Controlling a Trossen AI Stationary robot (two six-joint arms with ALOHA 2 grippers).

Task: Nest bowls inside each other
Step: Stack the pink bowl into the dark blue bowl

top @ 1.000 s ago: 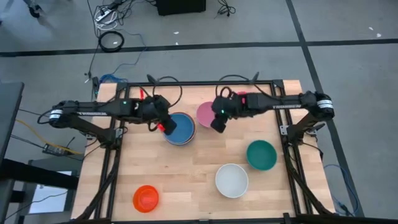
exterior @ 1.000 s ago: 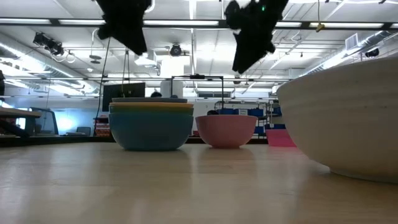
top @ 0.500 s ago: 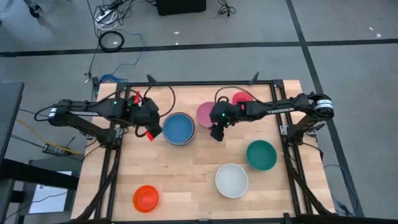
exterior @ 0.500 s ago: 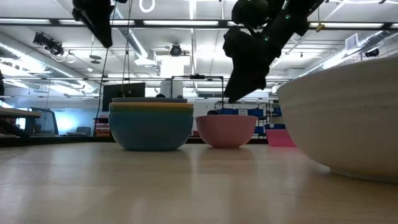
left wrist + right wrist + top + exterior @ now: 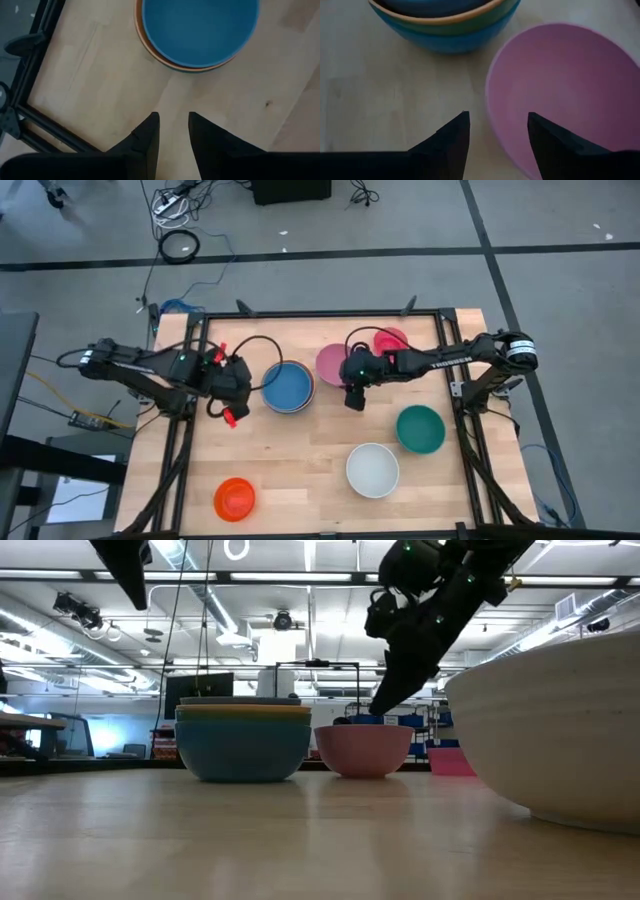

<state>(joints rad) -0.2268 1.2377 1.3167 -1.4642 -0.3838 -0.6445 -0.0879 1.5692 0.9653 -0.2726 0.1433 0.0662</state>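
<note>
On the wooden desk (image 5: 300, 450) a stack of nested bowls (image 5: 288, 388) sits toward the back centre, a blue bowl (image 5: 200, 30) on top with an orange rim and a teal outer wall showing beneath it. Just beside the stack stands the pink bowl (image 5: 332, 364), and behind that a magenta bowl (image 5: 390, 338) near the desk's back edge. A teal bowl (image 5: 420, 429) and a white bowl (image 5: 372, 470) lie closer to the front right, and a red-orange bowl (image 5: 235, 498) sits alone at the front left. The right gripper (image 5: 498, 131) hangs over the near rim of the pink bowl, fingers spread and empty, one on each side of the rim without touching it. The left gripper (image 5: 173, 131) is beside the stack over bare wood, fingers parted and grasping nothing.
</note>
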